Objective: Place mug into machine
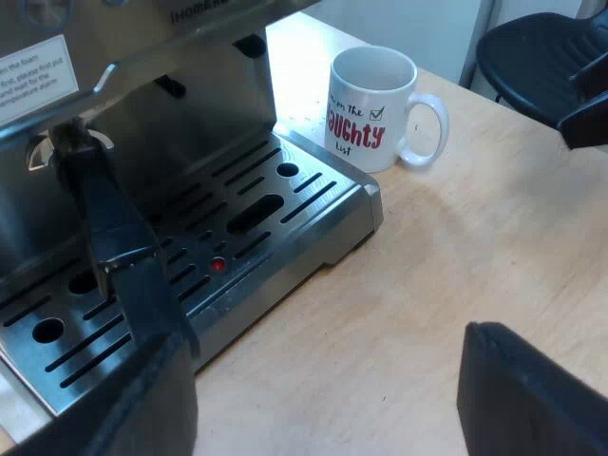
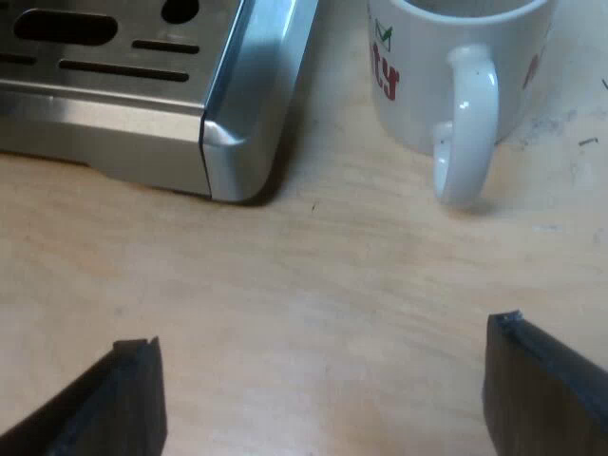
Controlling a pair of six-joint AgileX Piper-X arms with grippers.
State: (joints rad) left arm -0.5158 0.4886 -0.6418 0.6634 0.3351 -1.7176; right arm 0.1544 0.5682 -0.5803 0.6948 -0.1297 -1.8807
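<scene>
I'm looking at the mug, and it is sitting on the tabletop, just beside the corner of the drip tray of the espresso machine, not on it. By my reading the task is only opening: nothing is lifted and nothing is placed. I'm judging that all of it is lying ahead, meaning the grasp, the lift, the carry over the tray's edge and the set-down on the slotted grille.

My right pincer is hovering low over the bare wood, its fingers spread wide with nothing between them. It is facing the mug's handle, which is pointing toward it and away from the machine. It is near the handle but not touching it. My left pincer is hanging in front of the drip tray, also spread wide and carrying nothing.

Containers now. The mug is standing upright, white with red lettering. What I'm seeing of its inside from the left wrist is plain white, so I'm judging it empty, though the bottom is hidden from me. Nothing is standing on the tray's grille. A dark handle is jutting from the machine's front above the tray, and I'm thinking the mug will need to pass clear of it.
</scene>
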